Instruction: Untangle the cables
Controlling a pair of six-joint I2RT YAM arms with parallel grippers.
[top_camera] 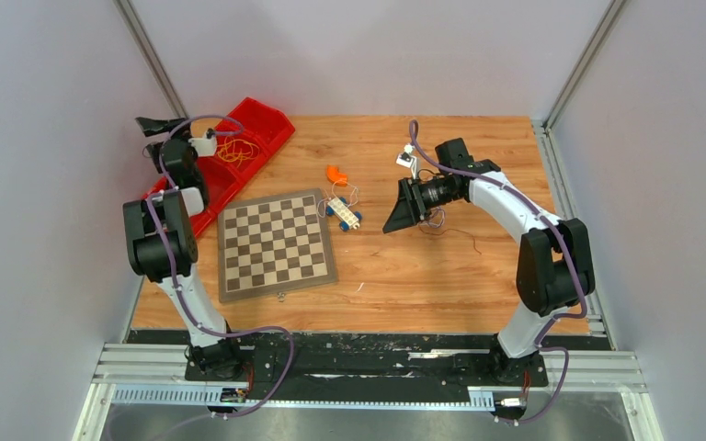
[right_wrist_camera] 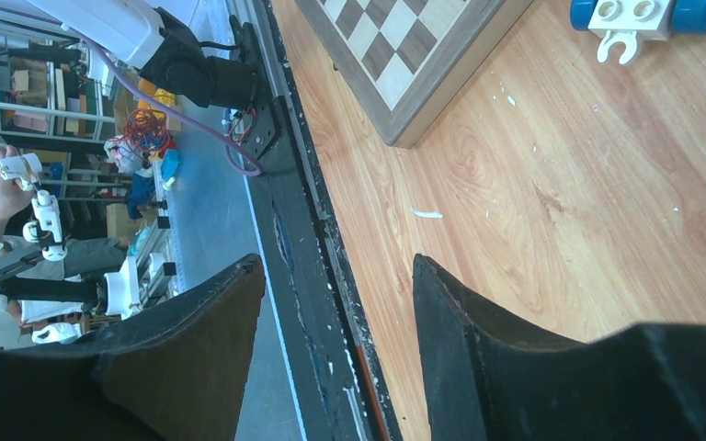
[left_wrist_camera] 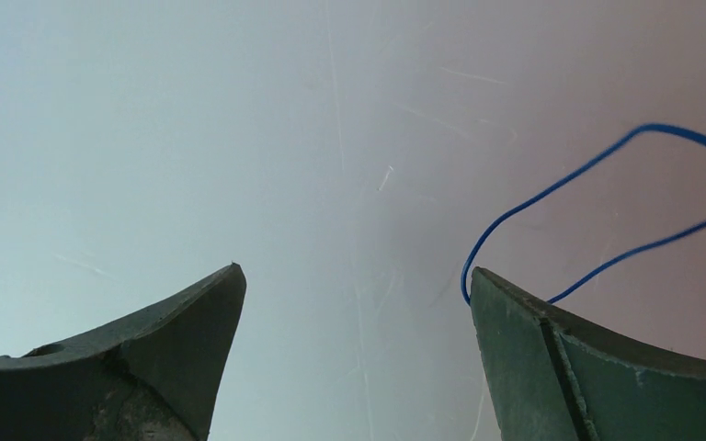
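A bunch of yellow-orange cables (top_camera: 236,150) lies in the red tray (top_camera: 267,119) at the back left. More thin cables (top_camera: 438,220) hang under my right wrist, and a dark strand (top_camera: 467,235) trails onto the table. My left gripper (top_camera: 161,124) is raised beside the tray, faces the left wall and is open and empty (left_wrist_camera: 354,271). A thin blue wire (left_wrist_camera: 552,188) loops past its right fingertip; I cannot tell whether they touch. My right gripper (top_camera: 395,216) hovers right of the toy car, open and empty (right_wrist_camera: 335,262). No cable shows on the table in the right wrist view.
A chessboard (top_camera: 276,243) lies left of centre; its corner shows in the right wrist view (right_wrist_camera: 404,55). A blue-and-white toy car (top_camera: 343,213) with thin white wires and an orange piece (top_camera: 335,175) sit beside it. Walls enclose three sides of the table.
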